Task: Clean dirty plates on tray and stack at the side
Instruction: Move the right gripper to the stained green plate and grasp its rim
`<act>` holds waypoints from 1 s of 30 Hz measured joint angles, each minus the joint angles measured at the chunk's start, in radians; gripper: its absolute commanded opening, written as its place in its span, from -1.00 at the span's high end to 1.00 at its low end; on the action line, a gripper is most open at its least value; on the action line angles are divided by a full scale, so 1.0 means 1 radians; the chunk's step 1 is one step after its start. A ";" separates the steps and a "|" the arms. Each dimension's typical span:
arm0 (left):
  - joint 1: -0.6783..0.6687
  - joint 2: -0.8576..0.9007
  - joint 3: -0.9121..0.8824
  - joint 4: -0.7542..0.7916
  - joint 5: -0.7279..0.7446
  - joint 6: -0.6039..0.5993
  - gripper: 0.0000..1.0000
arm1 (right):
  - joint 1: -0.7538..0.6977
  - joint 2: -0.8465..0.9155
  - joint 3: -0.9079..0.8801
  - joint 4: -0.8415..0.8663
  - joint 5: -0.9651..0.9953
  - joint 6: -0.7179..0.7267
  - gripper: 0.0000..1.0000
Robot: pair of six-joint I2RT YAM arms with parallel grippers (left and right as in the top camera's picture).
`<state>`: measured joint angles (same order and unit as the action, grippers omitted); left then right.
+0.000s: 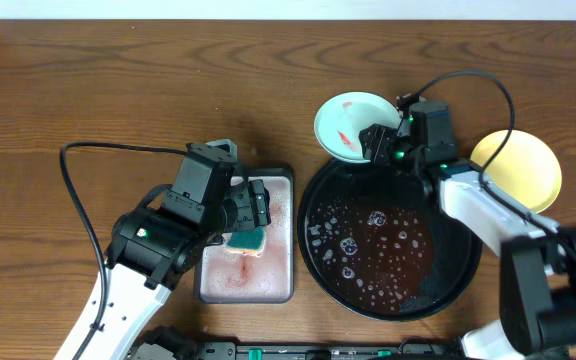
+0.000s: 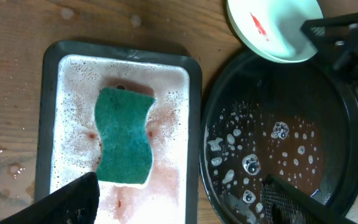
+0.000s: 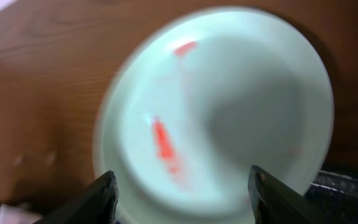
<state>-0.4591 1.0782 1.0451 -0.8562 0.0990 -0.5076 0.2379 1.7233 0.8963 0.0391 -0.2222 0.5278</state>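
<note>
A pale mint plate [image 1: 346,122] with a red smear lies at the far rim of the black tray [image 1: 450,272], which holds brownish soapy water. My right gripper [image 1: 378,142] is open and hovers over the plate's near edge; in the right wrist view the blurred plate [image 3: 229,106] lies between and beyond the open fingers [image 3: 182,193]. A yellow plate [image 1: 518,165] sits on the table right of the tray. No second mint plate shows. My left gripper [image 1: 253,210] is open and empty [image 2: 179,202] above a green sponge [image 2: 124,135].
The sponge lies in a rectangular grey pan [image 1: 284,288] of pinkish foam, left of the tray. The pan [image 2: 48,124], tray [image 2: 340,149] and mint plate [image 2: 272,28] show in the left wrist view. Cables arc over the table by both arms.
</note>
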 measured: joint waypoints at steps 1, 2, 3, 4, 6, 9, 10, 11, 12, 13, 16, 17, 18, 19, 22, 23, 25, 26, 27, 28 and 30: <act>0.000 0.000 0.000 0.000 0.000 0.000 -0.66 | -0.002 0.024 0.000 0.010 0.010 0.030 0.00; 0.000 0.000 0.000 0.000 0.000 0.000 -0.66 | -0.002 0.043 0.000 0.013 0.024 0.056 0.15; 0.000 0.000 0.000 0.000 0.000 0.000 -0.66 | -0.002 0.053 0.000 0.009 0.029 0.074 0.28; 0.000 0.000 0.000 0.000 0.000 0.000 -0.66 | -0.002 0.066 -0.001 -0.003 0.041 0.090 0.33; 0.000 0.000 0.000 0.000 0.000 0.000 -0.66 | -0.002 0.069 -0.001 -0.037 0.050 0.109 0.49; 0.000 0.000 0.000 0.000 0.000 0.000 -0.67 | -0.002 0.069 -0.002 -0.128 0.060 0.127 0.56; 0.000 0.000 0.000 0.000 0.000 0.000 -0.66 | -0.002 0.068 -0.002 -0.160 0.054 0.133 0.59; 0.000 0.000 0.000 0.000 0.000 0.000 -0.66 | -0.002 0.062 0.001 -0.192 0.056 0.136 0.60; 0.000 0.000 0.000 0.000 0.000 0.000 -0.66 | -0.002 0.053 0.001 -0.232 0.058 0.138 0.60; 0.000 0.000 0.000 0.000 0.000 0.000 -0.66 | -0.002 0.042 0.001 -0.269 0.060 0.140 0.61; 0.000 0.000 0.000 0.000 0.000 0.000 -0.66 | -0.002 0.008 0.001 -0.393 0.074 0.142 0.61; 0.000 0.000 0.000 0.000 0.000 0.000 -0.67 | -0.002 -0.002 -0.001 -0.424 0.082 0.141 0.59; 0.000 0.000 0.000 0.000 0.000 0.000 -0.66 | -0.002 -0.015 -0.001 -0.449 0.090 0.138 0.53; 0.000 0.000 0.000 0.000 0.000 0.000 -0.66 | -0.002 -0.030 -0.002 -0.476 0.095 0.130 0.47; 0.000 0.000 0.000 0.000 0.000 0.000 -0.67 | -0.002 -0.102 -0.006 -0.523 0.091 0.056 0.31; 0.000 0.000 0.000 0.000 0.000 0.000 -0.66 | -0.002 -0.130 -0.006 -0.533 0.084 0.027 0.23; 0.000 0.000 0.000 0.000 0.000 0.000 -0.67 | -0.002 -0.211 -0.007 -0.570 0.063 -0.054 0.04; 0.000 0.000 0.000 0.000 0.000 0.000 -0.67 | -0.002 -0.255 -0.007 -0.586 0.059 -0.082 0.02; 0.000 0.000 0.000 0.000 0.000 0.000 -0.66 | -0.003 -0.304 -0.007 -0.601 0.054 -0.112 -0.01; 0.000 0.000 0.000 0.000 0.000 0.000 -0.66 | -0.012 -0.374 -0.007 -0.631 0.045 -0.136 -0.04; 0.000 0.000 0.000 0.000 0.000 0.000 -0.66 | -0.027 -0.421 -0.006 -0.657 0.039 -0.156 -0.04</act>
<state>-0.4591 1.0782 1.0451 -0.8562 0.0990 -0.5076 0.2108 1.3022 0.8898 -0.6182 -0.1837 0.3721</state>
